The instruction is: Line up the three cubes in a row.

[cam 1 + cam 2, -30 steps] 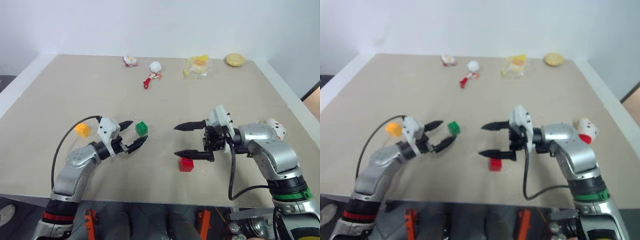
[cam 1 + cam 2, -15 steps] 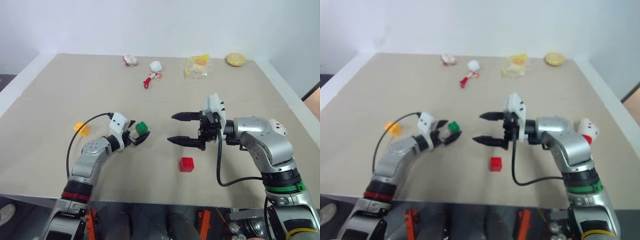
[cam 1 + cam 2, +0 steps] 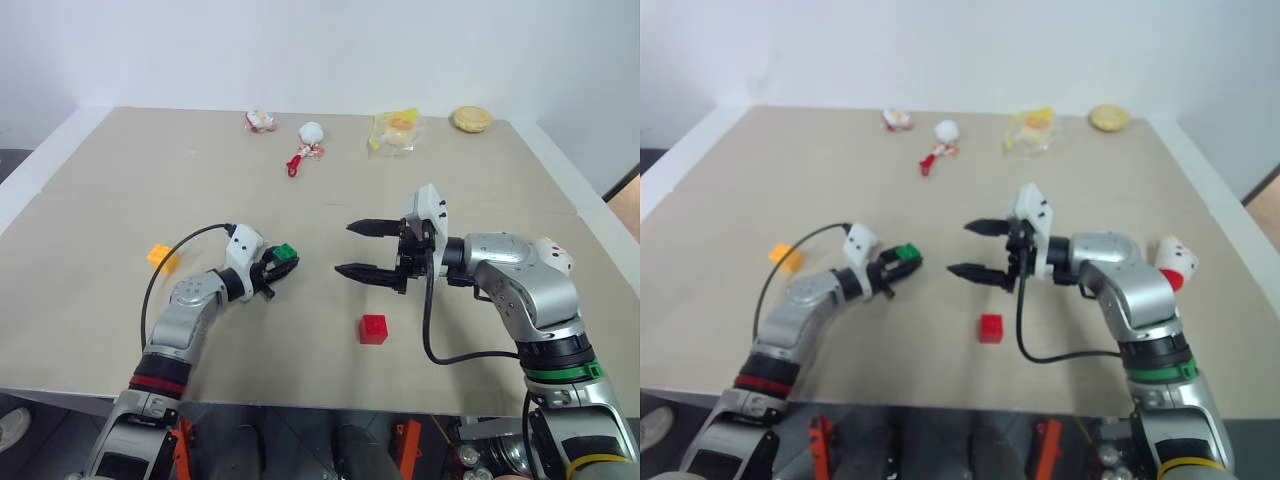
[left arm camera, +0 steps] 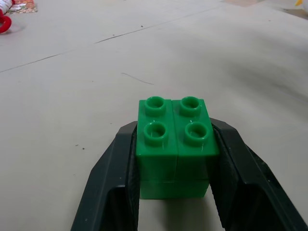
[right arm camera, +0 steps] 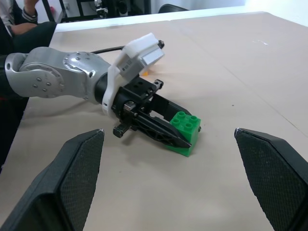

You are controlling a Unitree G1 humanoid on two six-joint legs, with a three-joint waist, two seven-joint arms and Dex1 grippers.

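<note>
My left gripper (image 3: 281, 264) is shut on the green cube (image 3: 287, 252), left of the table's middle. In the left wrist view both black fingers (image 4: 120, 168) press the sides of the green cube (image 4: 174, 144), which rests on the table with its studs up. The orange-yellow cube (image 3: 161, 257) lies farther left, apart from the arm. The red cube (image 3: 374, 328) sits near the front edge. My right gripper (image 3: 343, 248) hangs open above the table, pointing left toward the green cube (image 5: 185, 127), with nothing between its fingers.
A white rocket-shaped toy (image 3: 553, 255) with a red tip lies behind my right forearm. Along the far edge of the beige table (image 3: 120, 180) are a small toy (image 3: 261, 122), a white ball toy (image 3: 310, 135), a yellow packet (image 3: 395, 130) and a round biscuit (image 3: 470, 119).
My left gripper reached forward around the green cube and shut on it. My right gripper moved up and away from the red cube, staying open.
</note>
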